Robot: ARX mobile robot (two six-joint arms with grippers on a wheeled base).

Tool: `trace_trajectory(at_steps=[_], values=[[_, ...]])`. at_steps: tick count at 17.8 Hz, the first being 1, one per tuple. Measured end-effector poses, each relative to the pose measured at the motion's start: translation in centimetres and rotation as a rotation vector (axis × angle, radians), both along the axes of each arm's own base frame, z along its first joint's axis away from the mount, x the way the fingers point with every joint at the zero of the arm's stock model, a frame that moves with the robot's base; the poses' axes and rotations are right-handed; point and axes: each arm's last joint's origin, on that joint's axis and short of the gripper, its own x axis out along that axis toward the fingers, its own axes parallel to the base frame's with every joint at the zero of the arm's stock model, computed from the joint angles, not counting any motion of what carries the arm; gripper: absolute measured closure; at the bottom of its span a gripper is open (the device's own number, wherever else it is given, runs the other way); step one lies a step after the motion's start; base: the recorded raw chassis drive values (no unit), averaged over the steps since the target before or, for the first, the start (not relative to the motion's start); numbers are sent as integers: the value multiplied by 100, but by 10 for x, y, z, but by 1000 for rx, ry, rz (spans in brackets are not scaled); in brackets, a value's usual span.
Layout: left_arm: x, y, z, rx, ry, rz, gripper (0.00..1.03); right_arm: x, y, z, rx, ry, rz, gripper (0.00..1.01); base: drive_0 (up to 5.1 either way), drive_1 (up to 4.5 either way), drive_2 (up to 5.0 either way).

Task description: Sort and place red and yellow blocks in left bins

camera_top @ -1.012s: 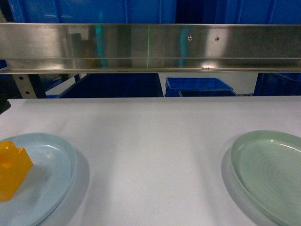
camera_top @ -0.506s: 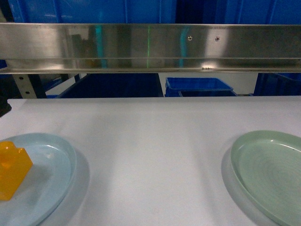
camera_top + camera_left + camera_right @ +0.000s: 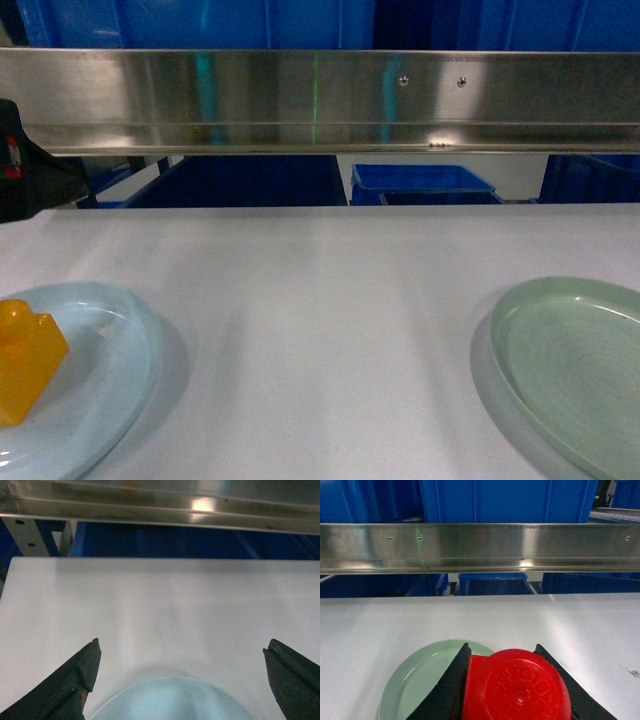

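Right gripper (image 3: pixel 512 690) fingers clamp red block (image 3: pixel 515 687) above green plate (image 3: pixel 427 677). Left gripper (image 3: pixel 182 677) spread wide, empty, over pale blue plate (image 3: pixel 120 340) holding yellow block (image 3: pixel 25 360). Next: carry red block to blue bin (image 3: pixel 425 183).

You have a matt, smooth white tabletop (image 3: pixel 330 300). The yellow block (image 3: pixel 25 360) and red block (image 3: pixel 517 685) look like glossy plastic. Both plates, pale blue (image 3: pixel 120 370) and pale green (image 3: pixel 570 370), carry a soft glazed sheen. The rail (image 3: pixel 320 100) is brushed metal; the blue crates (image 3: pixel 420 180) smooth plastic.
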Motion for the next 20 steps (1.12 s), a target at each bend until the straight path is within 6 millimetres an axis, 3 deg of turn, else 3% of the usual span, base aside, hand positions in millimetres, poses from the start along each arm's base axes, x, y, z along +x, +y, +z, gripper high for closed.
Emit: trace_trajectory(at_steps=[3, 8, 20], values=[[-4, -7, -4, 36, -10, -3, 5, 0, 0, 0, 0, 0, 0, 72, 0, 0, 0], [-30, -9, -45, 136, 103, 8, 5, 0, 0, 0, 0, 0, 0, 72, 0, 0, 0], [-27, -14, -74, 159, 180, 18, 6, 0, 0, 0, 0, 0, 0, 72, 0, 0, 0]])
